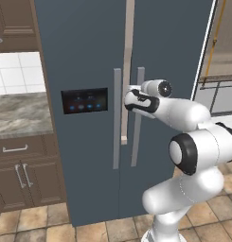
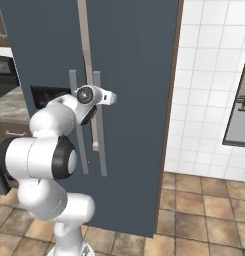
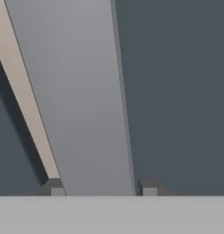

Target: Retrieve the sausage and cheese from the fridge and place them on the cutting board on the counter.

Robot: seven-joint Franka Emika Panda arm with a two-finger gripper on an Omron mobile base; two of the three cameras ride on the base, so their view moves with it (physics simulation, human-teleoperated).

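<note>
The tall slate-blue fridge [image 1: 84,56] [image 2: 134,60] stands with both doors closed, or nearly so; a thin tan strip [image 1: 128,71] runs down the seam between them. My gripper [image 1: 134,89] [image 2: 105,97] is at the right door's grey bar handle [image 1: 136,142] [image 2: 100,150], at about the height of the blue-lit panel [image 1: 84,100]. In the hand view the handle [image 3: 81,114] passes between my two fingertips, and my gripper [image 3: 103,188] stands open astride it with a sliver of room on the right side. The sausage and the cheese are hidden behind the doors. The cutting board is out of view.
The grey-brown marble counter [image 1: 18,113] [image 2: 6,107] lies left of the fridge over dark brown cabinets [image 1: 22,175]. A white tiled wall [image 2: 209,100] runs right of the fridge. The floor is tan tile [image 2: 204,210].
</note>
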